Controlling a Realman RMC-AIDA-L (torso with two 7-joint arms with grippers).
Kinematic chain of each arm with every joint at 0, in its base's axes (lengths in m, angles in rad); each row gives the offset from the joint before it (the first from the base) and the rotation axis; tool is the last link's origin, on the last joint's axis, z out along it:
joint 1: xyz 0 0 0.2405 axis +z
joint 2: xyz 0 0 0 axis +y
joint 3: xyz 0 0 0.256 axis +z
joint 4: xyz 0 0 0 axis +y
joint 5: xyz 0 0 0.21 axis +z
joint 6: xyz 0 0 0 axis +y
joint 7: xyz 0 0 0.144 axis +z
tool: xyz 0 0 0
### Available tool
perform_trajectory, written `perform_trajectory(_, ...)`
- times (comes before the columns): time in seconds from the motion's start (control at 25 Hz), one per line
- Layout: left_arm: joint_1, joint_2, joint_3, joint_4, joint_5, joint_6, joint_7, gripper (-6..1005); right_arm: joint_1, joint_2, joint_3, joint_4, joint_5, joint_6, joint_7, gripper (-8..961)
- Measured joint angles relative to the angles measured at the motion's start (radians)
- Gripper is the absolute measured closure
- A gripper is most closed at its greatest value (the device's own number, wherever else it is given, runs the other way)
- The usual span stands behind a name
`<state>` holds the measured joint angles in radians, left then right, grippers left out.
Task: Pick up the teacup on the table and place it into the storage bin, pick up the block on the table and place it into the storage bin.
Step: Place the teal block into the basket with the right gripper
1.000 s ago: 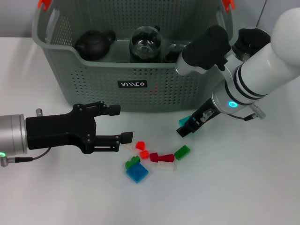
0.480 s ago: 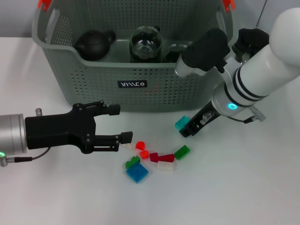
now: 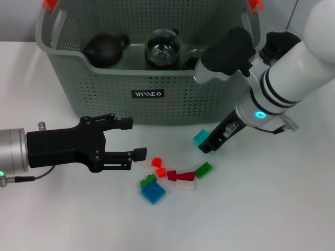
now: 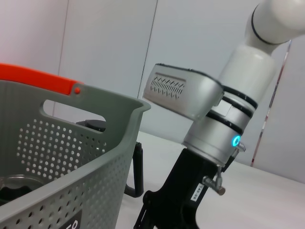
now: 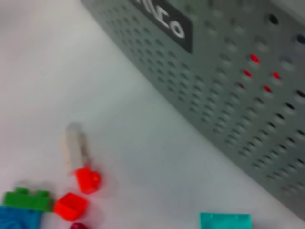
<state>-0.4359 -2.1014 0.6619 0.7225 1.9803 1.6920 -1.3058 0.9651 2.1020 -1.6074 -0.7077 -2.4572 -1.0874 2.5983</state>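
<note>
Teal block (image 3: 201, 137) sits clamped in the right claw (image 3: 205, 142); the left claw (image 3: 133, 138) gapes wide, holding nothing.

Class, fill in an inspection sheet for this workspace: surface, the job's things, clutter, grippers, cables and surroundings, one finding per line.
Surface: white table, blocks scattered at its middle.
Job's things: grey-green perforated plastic storage bin holds a black teapot and a glass vessel; teal block lies on the table in front of it; small red, green, blue and white blocks lie nearby.
Clutter: nothing seen.
Grippers: left gripper open, beside the small blocks; right gripper low, gripping the teal block.
Cables: thin cable under the left arm.
Surroundings: pale wall behind.
</note>
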Motion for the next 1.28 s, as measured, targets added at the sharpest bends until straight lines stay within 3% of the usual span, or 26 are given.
perform_trajectory(0.4, 0.015, 0.003, -0.007, 0.007, -0.007, 0.013, -0.005, 137, -0.072, -0.004, 0.029, -0.374, -0.006, -0.286, -0.006, 527)
perform_trajectory(0.64, 0.019, 0.005, -0.033, 0.008, -0.010, 0.028, 0.000, 138, -0.036, -0.002, 0.137, -0.524, 0.024, -0.348, -0.022, 528)
perform_trajectory(0.96, 0.016, 0.011, -0.033, 0.008, -0.011, 0.031, 0.000, 138, 0.065, -0.002, 0.307, -0.505, 0.088, -0.267, -0.106, 527)
perform_trajectory(1.28, 0.010, 0.022, -0.033, 0.008, -0.011, 0.037, 0.001, 139, 0.148, -0.017, 0.363, -0.313, 0.019, -0.105, -0.121, 528)
